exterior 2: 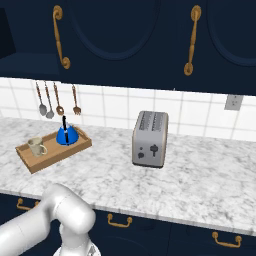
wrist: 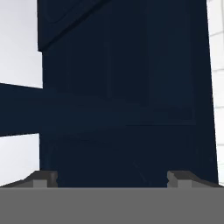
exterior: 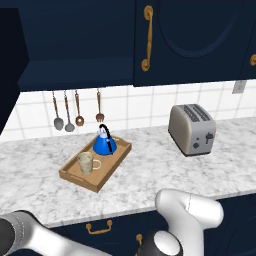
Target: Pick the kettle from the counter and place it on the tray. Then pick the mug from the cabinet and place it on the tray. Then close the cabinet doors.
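The step in hand, judged from the layout, is closing the dark navy panelled cabinet doors [exterior: 200, 40], since both vessels sit on the tray. In the hand view the two-finger gripper [wrist: 112, 178] faces a dark navy panel [wrist: 127, 87] at close range, its fingertips [wrist: 43, 178] set wide apart with nothing between them. Whether this panel is the open door cannot be told. A good closure would press the flat of the hand against the panel face, away from the hinge, and sweep steadily until the door seats, keeping the fingers clear of the curved brass handle [exterior: 148, 37].

The room is a kitchen with a white tiled wall [exterior: 130, 107] above a long white-grey marbled stone counter [exterior: 150, 175]. In the left base view the navy wall cabinet [exterior: 75, 45] stands open at 11 o'clock. A boxy silver toaster [exterior: 192, 129] stands at 3 o'clock. The shallow wooden tray [exterior: 70, 173] lies at 8 o'clock; on it the small bright blue cone-shaped kettle [exterior: 105, 144] occupies the far end and the small beige speckled mug [exterior: 86, 162] the near end, close but apart. Four hanging utensils [exterior: 77, 112] line the wall behind.
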Tool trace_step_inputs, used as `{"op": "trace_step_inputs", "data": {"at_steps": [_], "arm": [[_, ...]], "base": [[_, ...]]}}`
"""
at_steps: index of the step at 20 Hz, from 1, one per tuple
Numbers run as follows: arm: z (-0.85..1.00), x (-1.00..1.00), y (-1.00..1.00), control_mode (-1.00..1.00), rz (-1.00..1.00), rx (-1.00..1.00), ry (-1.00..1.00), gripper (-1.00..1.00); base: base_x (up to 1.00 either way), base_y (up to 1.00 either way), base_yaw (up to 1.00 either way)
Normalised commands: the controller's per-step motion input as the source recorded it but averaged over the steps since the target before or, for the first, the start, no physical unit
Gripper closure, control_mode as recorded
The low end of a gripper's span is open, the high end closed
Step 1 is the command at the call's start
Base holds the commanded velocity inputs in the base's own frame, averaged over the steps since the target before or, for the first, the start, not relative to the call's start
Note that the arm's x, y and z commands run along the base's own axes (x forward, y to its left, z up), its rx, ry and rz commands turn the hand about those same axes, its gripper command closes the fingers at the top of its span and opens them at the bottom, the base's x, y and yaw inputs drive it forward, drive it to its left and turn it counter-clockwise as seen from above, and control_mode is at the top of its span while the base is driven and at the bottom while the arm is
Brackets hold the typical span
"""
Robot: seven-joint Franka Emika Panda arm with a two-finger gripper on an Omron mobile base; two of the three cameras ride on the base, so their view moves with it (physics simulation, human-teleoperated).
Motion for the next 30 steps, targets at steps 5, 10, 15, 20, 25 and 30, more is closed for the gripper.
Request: {"op": "trace_step_inputs", "data": {"at_steps": [5, 10, 15, 20, 25, 30], "arm": [[0.51, -0.13, 0.01, -1.0, -0.27, 0.0, 0.09, -1.0], [0.39, -0.06, -0.15, -1.0, -0.27, 0.0, 0.13, -1.0], [0.24, 0.0, -0.57, -1.0, -0.22, 0.03, 0.13, -1.0], [0.17, 0.03, -0.78, -1.0, -0.14, 0.05, 0.09, -1.0], [0.14, 0.27, -0.76, -1.0, -0.05, 0.04, 0.11, -1.0], [0.12, 0.38, -0.77, -1.0, 0.0, 0.03, 0.09, -1.0]], "base": [[0.0, 0.0, 0.0], [0.0, 0.0, 0.0], [0.0, 0.0, 0.0], [0.0, 0.0, 0.0], [0.0, 0.0, 0.0], [0.0, 0.0, 0.0]]}}
